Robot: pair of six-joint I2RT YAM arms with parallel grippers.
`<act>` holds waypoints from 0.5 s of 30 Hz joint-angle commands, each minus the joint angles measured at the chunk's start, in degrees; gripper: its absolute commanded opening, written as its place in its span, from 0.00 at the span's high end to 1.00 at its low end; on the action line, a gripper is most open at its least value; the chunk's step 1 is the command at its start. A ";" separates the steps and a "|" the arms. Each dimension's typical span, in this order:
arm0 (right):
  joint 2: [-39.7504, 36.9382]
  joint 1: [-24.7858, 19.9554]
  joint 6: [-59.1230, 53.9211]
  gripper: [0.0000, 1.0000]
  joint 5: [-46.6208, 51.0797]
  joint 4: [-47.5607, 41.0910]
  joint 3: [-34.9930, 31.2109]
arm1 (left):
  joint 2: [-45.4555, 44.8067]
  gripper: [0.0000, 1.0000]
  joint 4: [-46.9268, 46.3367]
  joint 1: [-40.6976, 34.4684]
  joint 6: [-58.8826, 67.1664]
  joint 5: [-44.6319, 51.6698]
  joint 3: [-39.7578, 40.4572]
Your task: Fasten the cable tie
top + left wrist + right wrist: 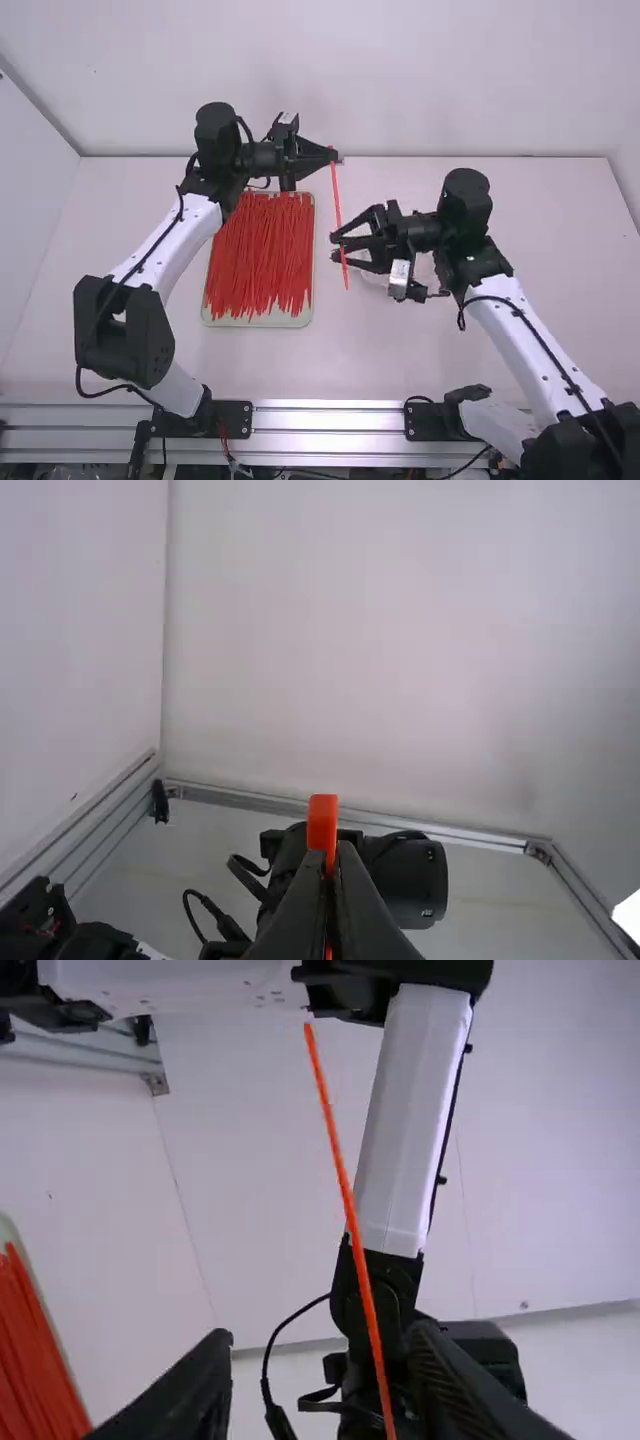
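**Red cable tie runs through my right gripper**

My left gripper is clamped on its far end. From there its long axis runs toward the near edge of the worktop, passing between the right gripper's jaws, which stand apart.

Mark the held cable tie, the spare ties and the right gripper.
cable tie [338,212], high view, mid-strap.
spare ties [260,255], high view, middle of the pile.
right gripper [337,247], high view, midway between its open fingertips.
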 commanded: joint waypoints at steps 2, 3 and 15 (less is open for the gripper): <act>-0.83 -0.92 -1.27 0.57 -1.62 0.00 -0.33 | -0.39 0.98 0.52 0.28 1.84 1.90 1.42; -0.83 -1.33 -1.27 0.57 -2.64 0.00 -0.33 | -0.39 0.98 0.66 0.04 2.43 1.99 1.40; -0.83 -0.61 -1.25 0.80 -4.46 -0.44 -0.33 | -0.28 0.98 -0.81 0.04 4.81 1.68 1.27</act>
